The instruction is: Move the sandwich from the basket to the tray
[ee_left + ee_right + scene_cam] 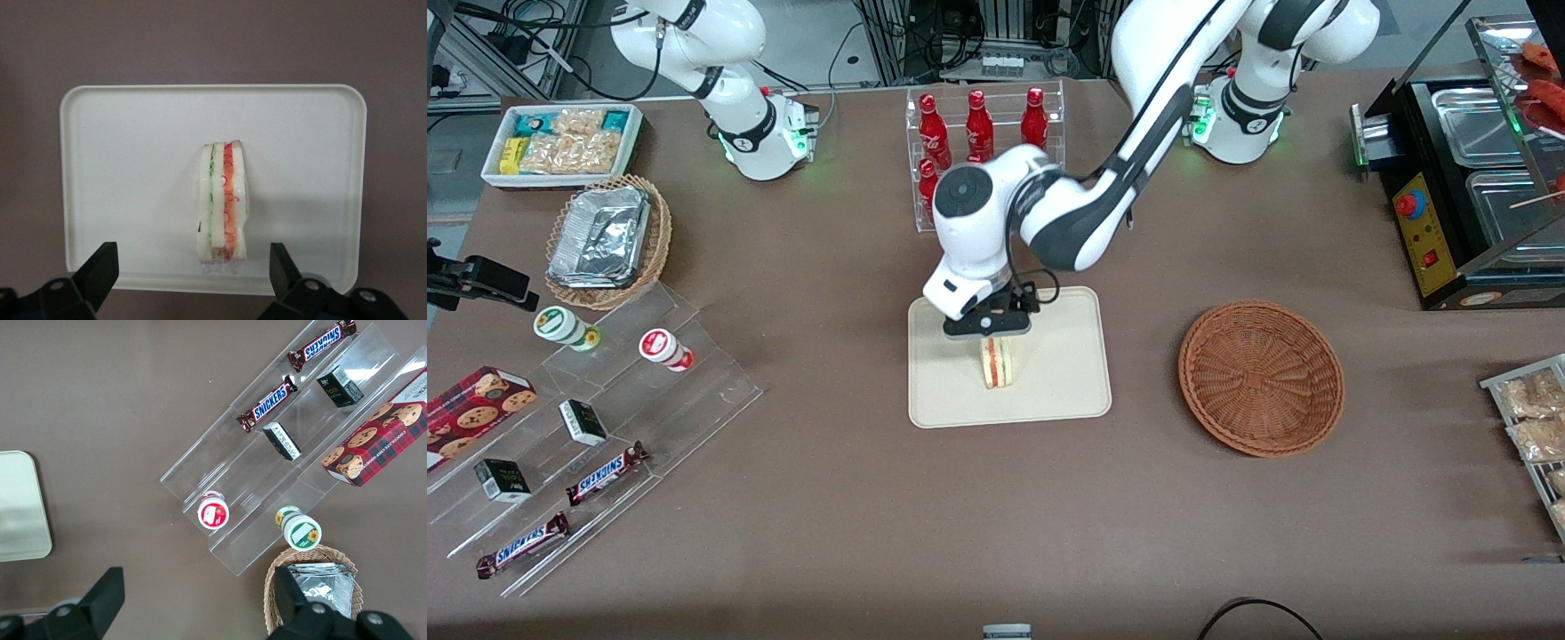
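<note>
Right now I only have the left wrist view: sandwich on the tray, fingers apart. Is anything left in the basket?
Observer: No, the basket is empty, beside the tray, toward the working arm's end.
Operator: How is the gripper placed?
Observer: The open gripper hangs well above the upright sandwich.
Operator: Anything near the tray?
Observer: A rack of red bottles stands farther from the front camera.

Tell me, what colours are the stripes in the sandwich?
White bread with green and red-orange stripes on the sandwich, clearest in the left wrist view, gripper open above it.
</note>
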Controlling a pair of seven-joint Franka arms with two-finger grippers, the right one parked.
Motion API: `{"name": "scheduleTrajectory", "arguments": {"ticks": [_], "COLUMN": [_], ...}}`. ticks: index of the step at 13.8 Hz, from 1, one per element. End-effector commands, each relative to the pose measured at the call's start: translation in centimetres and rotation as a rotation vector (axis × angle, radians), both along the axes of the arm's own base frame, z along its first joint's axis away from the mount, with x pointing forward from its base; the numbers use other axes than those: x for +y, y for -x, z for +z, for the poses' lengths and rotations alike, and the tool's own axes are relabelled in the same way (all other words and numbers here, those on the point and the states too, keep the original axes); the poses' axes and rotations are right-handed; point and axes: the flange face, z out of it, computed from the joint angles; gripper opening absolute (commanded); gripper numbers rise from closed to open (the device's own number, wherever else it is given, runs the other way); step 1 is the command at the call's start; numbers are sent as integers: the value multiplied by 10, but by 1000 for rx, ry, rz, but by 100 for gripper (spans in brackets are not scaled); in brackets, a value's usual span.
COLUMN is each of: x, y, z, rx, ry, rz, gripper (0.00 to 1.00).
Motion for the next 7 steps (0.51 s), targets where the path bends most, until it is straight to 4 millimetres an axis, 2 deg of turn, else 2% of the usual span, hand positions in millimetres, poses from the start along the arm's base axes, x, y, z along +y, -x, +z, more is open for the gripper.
{"name": "scheduleTrajectory", "arguments": {"ticks": [1,2,4,5,7], "x": [41,71,118,143,197], "y": [-6,-20,-29,-34,-39], "z": [74,100,148,167,200], "rx": [-23,-19,-22,-28,3], "ry": [12,4,0,6,25], "rz": [108,147,216,248,202], "gripper": [100,100,100,100,100]}}
